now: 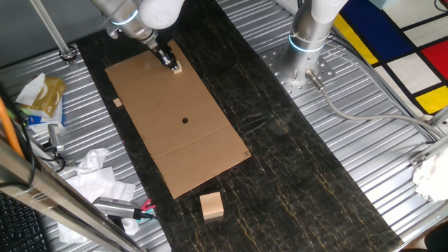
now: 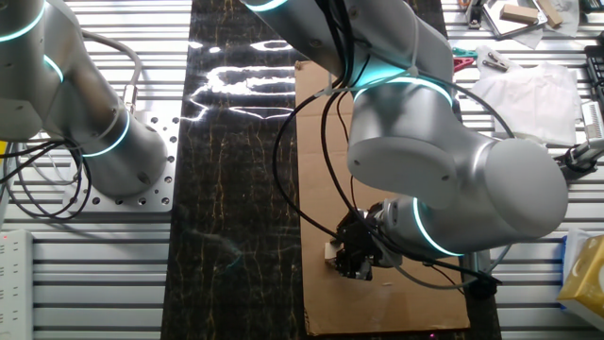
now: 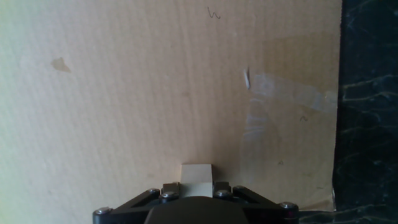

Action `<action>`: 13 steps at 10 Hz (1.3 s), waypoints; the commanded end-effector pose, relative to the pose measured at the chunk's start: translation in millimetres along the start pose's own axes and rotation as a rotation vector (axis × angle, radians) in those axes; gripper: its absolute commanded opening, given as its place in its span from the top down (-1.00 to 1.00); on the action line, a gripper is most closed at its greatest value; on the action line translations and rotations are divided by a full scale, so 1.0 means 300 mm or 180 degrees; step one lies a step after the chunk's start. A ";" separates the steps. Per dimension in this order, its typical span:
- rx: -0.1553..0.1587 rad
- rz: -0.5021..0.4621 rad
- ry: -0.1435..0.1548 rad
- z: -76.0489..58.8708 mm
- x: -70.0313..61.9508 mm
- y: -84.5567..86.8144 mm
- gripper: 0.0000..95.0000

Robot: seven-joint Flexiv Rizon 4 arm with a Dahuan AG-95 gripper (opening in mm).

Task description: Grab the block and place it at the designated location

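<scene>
The block [image 3: 196, 176] is a tiny pale beige cube, seen in the hand view between my two fingers [image 3: 170, 189], which press on both of its sides. In one fixed view my gripper [image 1: 171, 64] holds the block [image 1: 177, 68] low over the far end of the brown cardboard sheet [image 1: 203, 150]. I cannot tell whether the cube touches the sheet. The designated location [image 1: 185, 120], a small black dot, lies near the sheet's middle, well toward the camera from the gripper. In the other fixed view the gripper [image 2: 351, 257] is partly hidden by the arm, and the block [image 2: 331, 251] peeks out beside it.
A larger tan wooden block [image 1: 211, 205] sits on the dark mat past the sheet's near end. A small flat tan chip [image 1: 117, 103] lies left of the sheet. A second arm's base [image 1: 305, 42] stands at the right. Crumpled paper and tools [image 1: 98, 182] crowd the left.
</scene>
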State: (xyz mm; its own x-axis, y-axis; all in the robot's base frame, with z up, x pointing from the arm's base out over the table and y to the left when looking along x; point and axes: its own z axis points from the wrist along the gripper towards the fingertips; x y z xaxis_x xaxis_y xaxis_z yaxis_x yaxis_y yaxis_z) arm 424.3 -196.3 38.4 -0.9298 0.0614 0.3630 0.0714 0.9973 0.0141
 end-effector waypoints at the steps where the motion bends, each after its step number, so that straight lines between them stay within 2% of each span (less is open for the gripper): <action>1: 0.0001 0.0002 0.0002 -0.001 0.000 0.000 1.00; 8: -0.0002 -0.0022 0.0003 -0.024 0.007 -0.003 1.00; 13: -0.0027 0.0008 -0.0023 -0.080 0.001 -0.008 1.00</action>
State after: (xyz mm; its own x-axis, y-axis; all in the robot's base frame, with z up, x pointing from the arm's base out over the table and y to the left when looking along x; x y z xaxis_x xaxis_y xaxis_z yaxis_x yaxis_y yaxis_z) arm 434.6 -200.1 62.9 -0.9328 0.0653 0.3545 0.0784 0.9967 0.0227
